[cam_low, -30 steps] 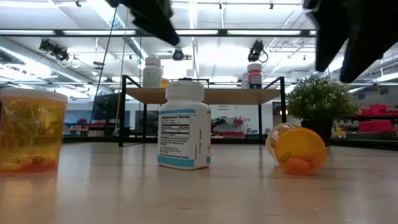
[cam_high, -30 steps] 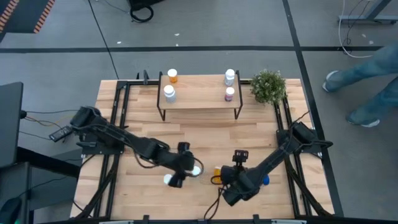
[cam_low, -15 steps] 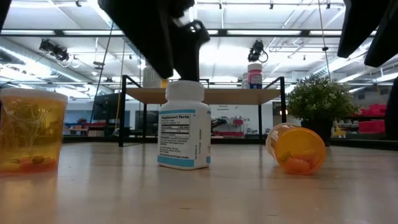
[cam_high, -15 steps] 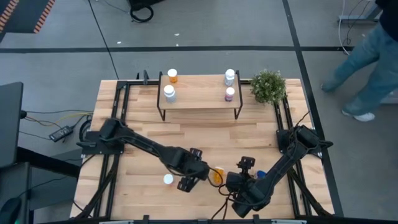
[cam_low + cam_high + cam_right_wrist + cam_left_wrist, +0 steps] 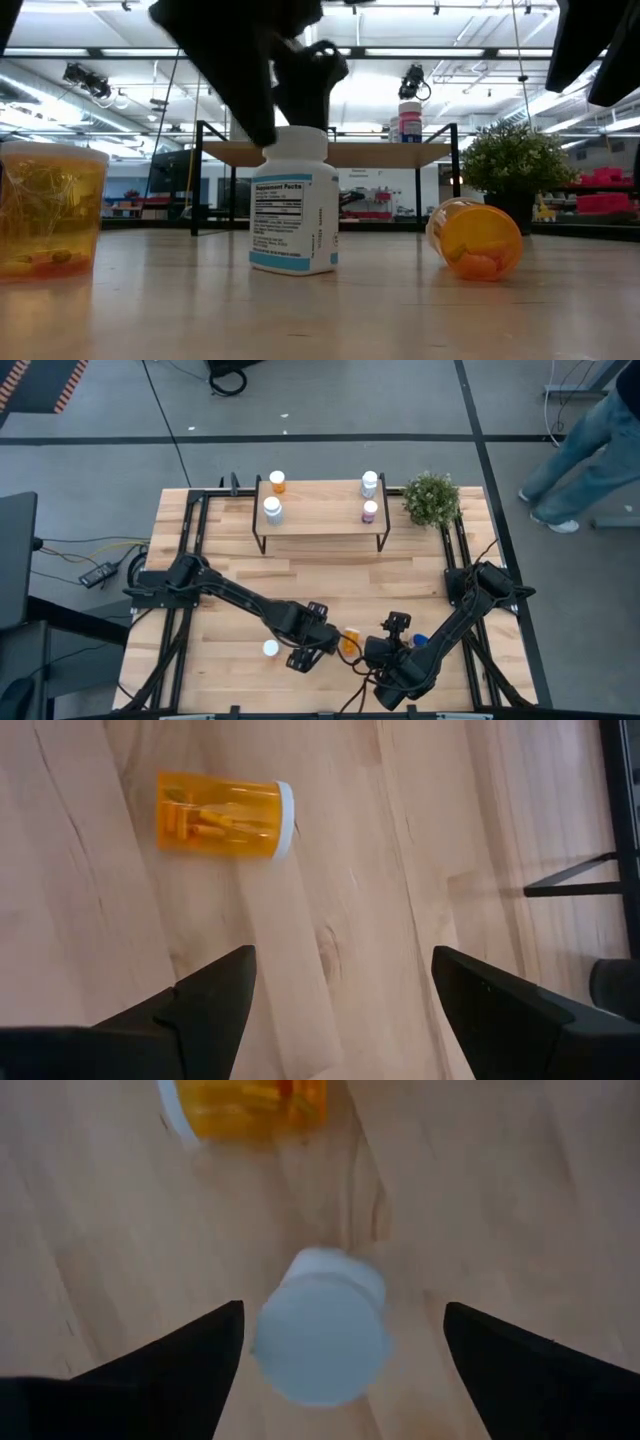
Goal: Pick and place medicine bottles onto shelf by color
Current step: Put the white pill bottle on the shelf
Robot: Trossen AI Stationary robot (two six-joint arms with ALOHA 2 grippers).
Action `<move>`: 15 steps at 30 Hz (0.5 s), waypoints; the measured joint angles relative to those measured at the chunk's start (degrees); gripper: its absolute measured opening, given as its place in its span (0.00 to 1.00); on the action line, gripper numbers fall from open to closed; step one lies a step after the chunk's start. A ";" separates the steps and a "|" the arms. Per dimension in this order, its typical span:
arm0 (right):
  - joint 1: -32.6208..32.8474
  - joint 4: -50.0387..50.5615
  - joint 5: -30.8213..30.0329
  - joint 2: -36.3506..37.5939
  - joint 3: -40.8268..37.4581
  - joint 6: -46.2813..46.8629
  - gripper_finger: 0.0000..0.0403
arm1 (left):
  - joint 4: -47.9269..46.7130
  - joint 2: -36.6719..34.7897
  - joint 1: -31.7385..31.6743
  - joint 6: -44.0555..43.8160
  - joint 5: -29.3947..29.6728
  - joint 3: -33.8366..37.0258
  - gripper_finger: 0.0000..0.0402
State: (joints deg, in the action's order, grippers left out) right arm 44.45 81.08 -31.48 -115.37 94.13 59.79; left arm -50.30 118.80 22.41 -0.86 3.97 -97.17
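Observation:
A white medicine bottle (image 5: 292,200) stands upright on the table near the front. My left gripper (image 5: 342,1308) hangs open over it, pointing down, one finger on either side of the white cap (image 5: 322,1330) and apart from it. In the high view this gripper (image 5: 312,643) hides the bottle. An orange bottle (image 5: 225,817) lies on its side just to the right, ahead of my open right gripper (image 5: 342,952), which is clear of it (image 5: 388,658). The shelf (image 5: 320,520) at the far middle carries several bottles.
An upright white-capped orange bottle (image 5: 50,210) (image 5: 270,649) stands near the front edge, left of my left gripper. A blue-topped bottle (image 5: 421,642) peeks out beside the right arm. A potted plant (image 5: 432,498) stands right of the shelf. A person walks beyond the table's far right.
My left gripper has moved toward the table's right edge and come down over the white bottle, tipping to point more steeply down. My right gripper has shifted a little toward the near edge and rolled its wrist. The bottles have stayed where they were.

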 joint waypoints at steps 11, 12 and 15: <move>0.13 0.02 -0.04 -0.02 -0.02 0.00 0.77 | -0.61 1.82 -0.12 0.09 1.55 0.00 0.78; 0.13 -0.03 -0.23 -0.02 -0.02 -0.01 0.77 | -0.60 1.70 -0.17 0.10 1.63 0.00 0.76; 0.11 0.00 -0.87 -0.02 -0.02 0.00 0.77 | -0.59 1.60 -0.31 0.12 2.02 0.00 0.70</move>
State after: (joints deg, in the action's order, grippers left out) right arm 44.56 81.08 -32.36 -115.39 94.11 59.79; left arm -50.89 120.40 22.11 -0.74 5.99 -97.17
